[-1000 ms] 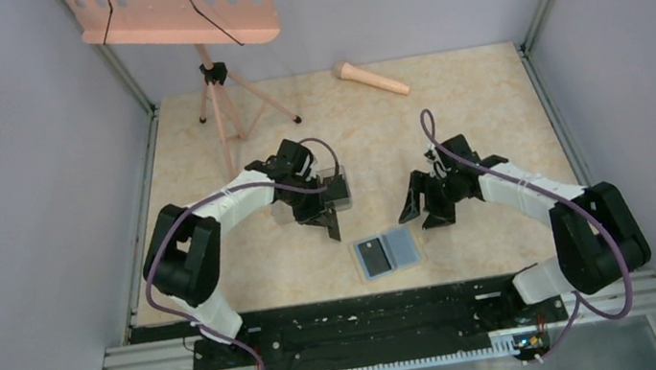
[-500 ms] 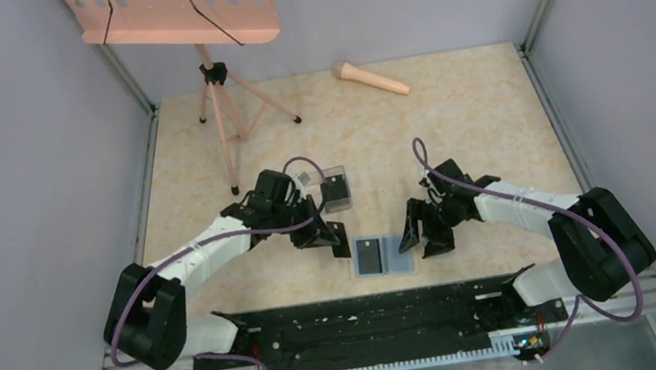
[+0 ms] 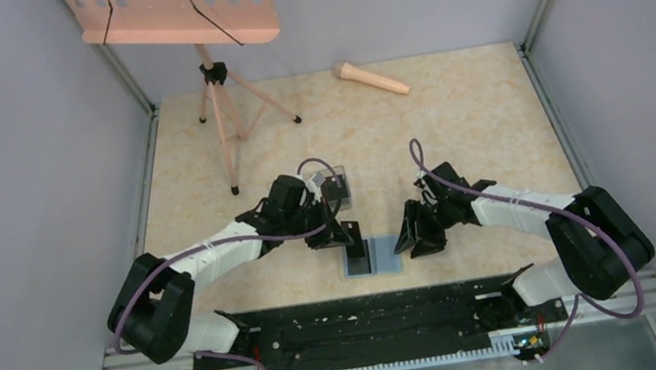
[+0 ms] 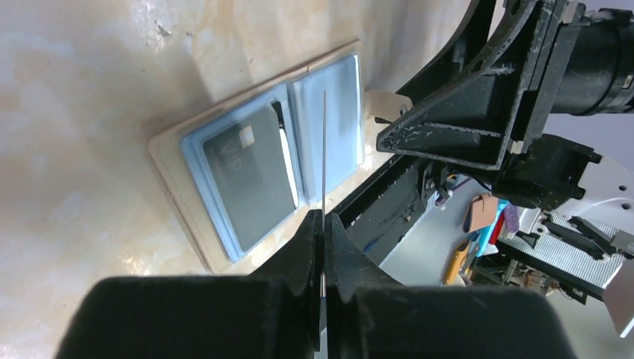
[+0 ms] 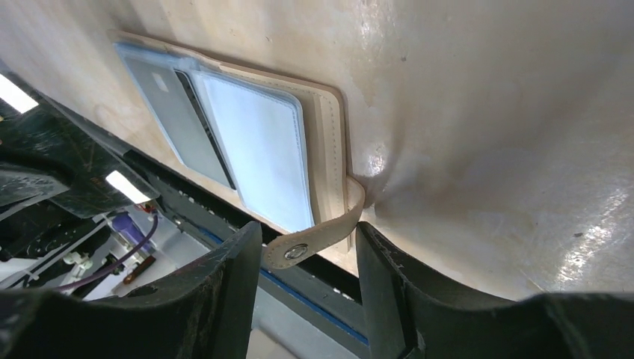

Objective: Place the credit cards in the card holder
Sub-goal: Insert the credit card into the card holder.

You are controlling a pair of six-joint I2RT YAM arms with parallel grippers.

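The card holder (image 3: 383,259) lies open near the table's front edge, beige outside and light blue inside. A dark card (image 4: 250,176) sits in one of its pockets. My left gripper (image 3: 347,233) is shut on another credit card (image 4: 324,142), held on edge just above the holder's middle fold. My right gripper (image 3: 411,234) is open at the holder's right edge. In the right wrist view the holder's beige snap strap (image 5: 310,243) curls up between my open fingers (image 5: 232,284), touching both.
A clear plastic box (image 3: 335,189) stands just behind my left gripper. A pink music stand (image 3: 217,113) is at the back left and a pink microphone (image 3: 370,78) at the back. The black rail (image 3: 362,316) runs just in front of the holder.
My left gripper came from the clear box over to the card holder, carrying the card. My right gripper moved forward to the holder's right edge.
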